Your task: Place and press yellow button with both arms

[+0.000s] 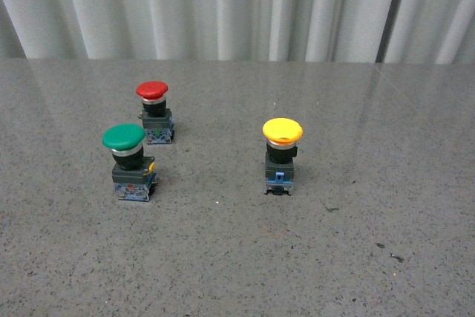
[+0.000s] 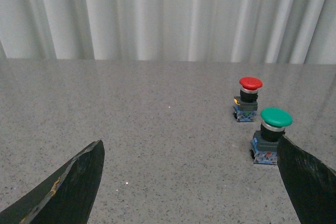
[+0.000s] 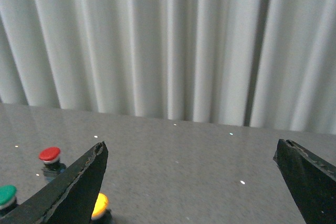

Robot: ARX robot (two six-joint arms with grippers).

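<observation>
Table (image 1: 386, 257) bears yellow button (image 1: 281, 155) upright.

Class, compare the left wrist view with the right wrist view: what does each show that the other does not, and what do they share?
Only the left wrist view: the open left hand. Only the right wrist view: the open right hand and the yellow button, partly hidden behind that hand. Both: the red button, the green button, the grey table and the white curtain.
</observation>
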